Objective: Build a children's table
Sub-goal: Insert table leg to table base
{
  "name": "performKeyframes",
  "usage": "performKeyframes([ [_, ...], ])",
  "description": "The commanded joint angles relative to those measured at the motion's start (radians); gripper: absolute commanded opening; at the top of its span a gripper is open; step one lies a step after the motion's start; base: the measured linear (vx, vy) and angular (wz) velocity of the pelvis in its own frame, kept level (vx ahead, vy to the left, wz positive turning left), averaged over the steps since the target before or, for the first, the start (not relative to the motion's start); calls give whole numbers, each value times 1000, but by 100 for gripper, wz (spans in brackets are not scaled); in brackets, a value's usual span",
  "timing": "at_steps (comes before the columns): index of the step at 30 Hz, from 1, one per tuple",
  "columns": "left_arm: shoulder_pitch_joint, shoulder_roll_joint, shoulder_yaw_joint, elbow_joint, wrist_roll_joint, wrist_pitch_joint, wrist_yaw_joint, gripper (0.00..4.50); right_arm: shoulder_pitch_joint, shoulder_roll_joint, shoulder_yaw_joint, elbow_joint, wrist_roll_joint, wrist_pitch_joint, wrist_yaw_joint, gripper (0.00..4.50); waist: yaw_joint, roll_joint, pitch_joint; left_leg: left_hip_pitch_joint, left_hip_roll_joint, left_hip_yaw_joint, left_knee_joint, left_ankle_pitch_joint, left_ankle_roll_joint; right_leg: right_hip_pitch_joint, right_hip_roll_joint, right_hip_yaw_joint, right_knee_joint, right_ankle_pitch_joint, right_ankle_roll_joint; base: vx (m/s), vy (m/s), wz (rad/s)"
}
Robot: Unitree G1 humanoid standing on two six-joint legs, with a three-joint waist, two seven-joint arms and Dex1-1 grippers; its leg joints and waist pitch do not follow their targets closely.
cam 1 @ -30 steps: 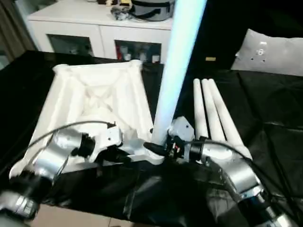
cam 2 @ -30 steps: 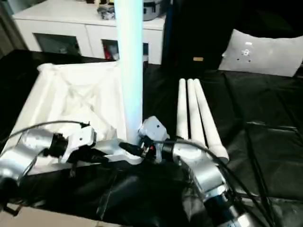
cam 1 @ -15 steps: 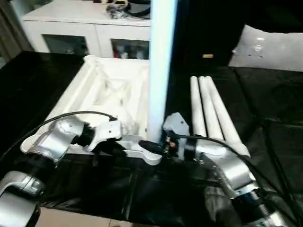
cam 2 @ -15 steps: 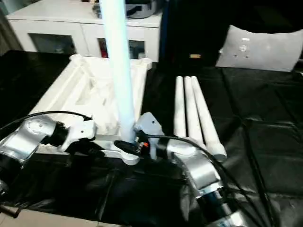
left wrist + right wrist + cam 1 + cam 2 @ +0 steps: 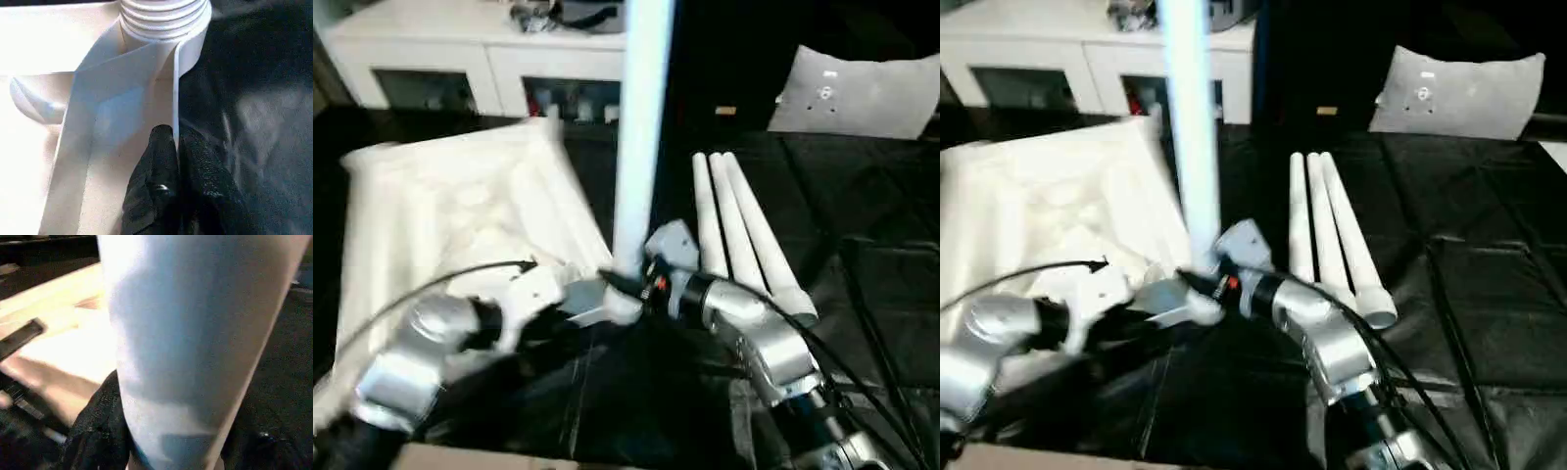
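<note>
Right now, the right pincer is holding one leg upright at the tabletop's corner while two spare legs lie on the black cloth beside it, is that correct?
Not quite: three spare legs lie side by side on the black cloth, not two, as the left eye view shows. The rest stands: the right pincer holds one leg upright at the corner of the tabletop.

Upturned white plastic rectangular tabletop (image 5: 460, 211): smooth, faint sheen; thin flat ribs and a ridged round corner socket (image 5: 164, 17) on its underside. Upright white tapered plastic leg (image 5: 641, 127): smooth, satin, bluish in shadow. Three spare white plastic legs (image 5: 739, 230): same finish. Bench covered in black plastic sheet (image 5: 862, 245), glossy, creased. Left claw (image 5: 177, 161) fingers: black, finely pebbled, matt. Robot forearms (image 5: 759, 328): brushed silver metal. White cabinet (image 5: 440, 59): glass door panels.
</note>
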Motion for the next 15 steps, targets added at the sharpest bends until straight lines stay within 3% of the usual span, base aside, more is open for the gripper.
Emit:
performKeyframes([
  [1,-20,-24,-40,-69,-3,5,24,0,38,1,37,112,-37,63,-16,191,4,7,-20,-5,54,-38,-94,-390,12,10,-90,61,-113,-633,-76,0,0,0],
  [2,-17,-24,-48,-71,9,9,36,0,37,3,39,116,-37,61,-14,191,4,4,-22,-8,55,-38,-96,-386,13,12,-88,60,-110,-607,-77,0,0,0],
  [3,-15,-19,-54,-65,24,9,46,0,35,6,42,120,-37,60,-12,191,7,10,-21,-7,57,-39,-97,-390,11,12,-89,61,-107,-596,-80,0,0,0],
  [4,-13,-13,-56,-60,36,11,55,0,36,9,43,121,-38,59,-11,191,6,5,-20,-7,55,-37,-96,-391,16,11,-88,61,-109,-588,-81,0,0,0],
  [5,-12,-9,-52,-54,43,17,63,0,37,9,45,121,-39,58,-10,191,7,6,-19,-7,55,-37,-96,-394,16,10,-89,61,-109,-592,-82,0,0,0],
  [13,-29,13,-32,-42,42,67,81,0,25,33,21,152,-34,42,-35,191,2,7,-14,-3,49,-43,-94,-443,9,2,-92,55,-125,-718,-41,0,0,0],
  [14,-31,15,-30,-41,38,75,81,0,23,34,19,157,-35,39,-34,226,0,9,-15,-1,50,-43,-95,-451,7,2,-91,53,-127,-720,-37,0,0,0],
  [15,-39,18,-20,-32,30,77,82,0,19,38,8,166,-31,32,-40,226,1,16,-17,-1,50,-44,-95,-452,7,3,-91,52,-126,-711,-38,0,0,0],
])
